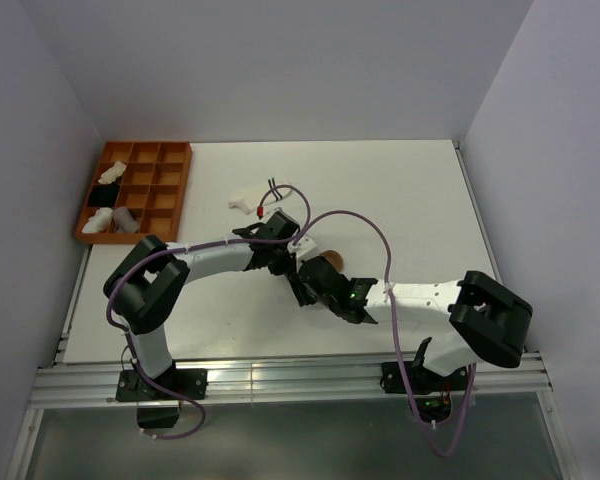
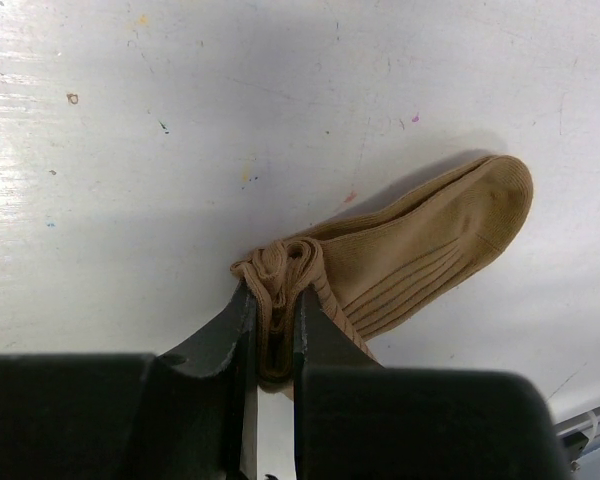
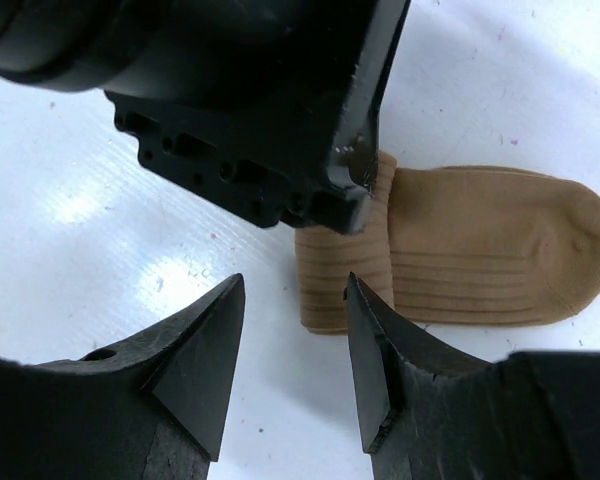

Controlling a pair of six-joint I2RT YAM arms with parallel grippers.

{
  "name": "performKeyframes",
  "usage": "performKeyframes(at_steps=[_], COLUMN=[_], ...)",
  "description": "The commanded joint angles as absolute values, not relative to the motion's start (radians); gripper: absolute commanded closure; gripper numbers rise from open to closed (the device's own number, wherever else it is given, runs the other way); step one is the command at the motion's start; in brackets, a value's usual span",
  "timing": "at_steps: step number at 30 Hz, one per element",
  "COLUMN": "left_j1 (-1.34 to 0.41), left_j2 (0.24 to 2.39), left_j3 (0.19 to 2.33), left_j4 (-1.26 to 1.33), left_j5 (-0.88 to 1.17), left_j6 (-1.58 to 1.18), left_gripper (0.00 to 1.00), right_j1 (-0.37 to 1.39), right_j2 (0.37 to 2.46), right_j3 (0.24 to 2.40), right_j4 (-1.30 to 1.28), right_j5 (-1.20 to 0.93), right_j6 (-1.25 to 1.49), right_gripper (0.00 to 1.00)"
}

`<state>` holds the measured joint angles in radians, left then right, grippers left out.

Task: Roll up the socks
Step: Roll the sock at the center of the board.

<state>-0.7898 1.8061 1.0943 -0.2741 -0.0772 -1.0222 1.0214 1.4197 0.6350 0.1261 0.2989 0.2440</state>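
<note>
Left wrist view: the left gripper (image 2: 275, 300) is clamped on the rolled cuff end of the tan sock (image 2: 430, 250), which lies on the table (image 2: 180, 120) with its toe still flat. The right gripper (image 3: 293, 285) hangs beside the roll, jaws apart and empty. Rolling looks about midway; the next move probably calls for turning the roll toward the toe.

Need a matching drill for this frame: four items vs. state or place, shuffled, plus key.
1 left end effector
2 right end effector
3 tan sock
4 orange tray

A open, holding nothing
B far left in the top view
C clamped on a rolled end
D partly rolled, toe lying flat

Pairs: 1-C, 2-A, 3-D, 4-B
</note>
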Motion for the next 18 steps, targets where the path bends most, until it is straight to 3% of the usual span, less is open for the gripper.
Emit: performKeyframes(at_steps=[1, 18], left_j1=[-0.798, -0.798], left_j2=[1.841, 1.845], left_j3=[1.094, 1.103], left_j4=[-0.373, -0.377], left_j5=[-0.103, -0.087], left_j6=[-0.985, -0.983], left_gripper=[0.98, 0.97], right_j1=[1.04, 1.052], right_j2=[1.463, 1.643], right_j3=[0.692, 0.729], right_j4=[0.106, -0.027], right_j5=[0.393, 0.422], right_j6=[0.219, 0.285], right_gripper=[0.47, 0.49])
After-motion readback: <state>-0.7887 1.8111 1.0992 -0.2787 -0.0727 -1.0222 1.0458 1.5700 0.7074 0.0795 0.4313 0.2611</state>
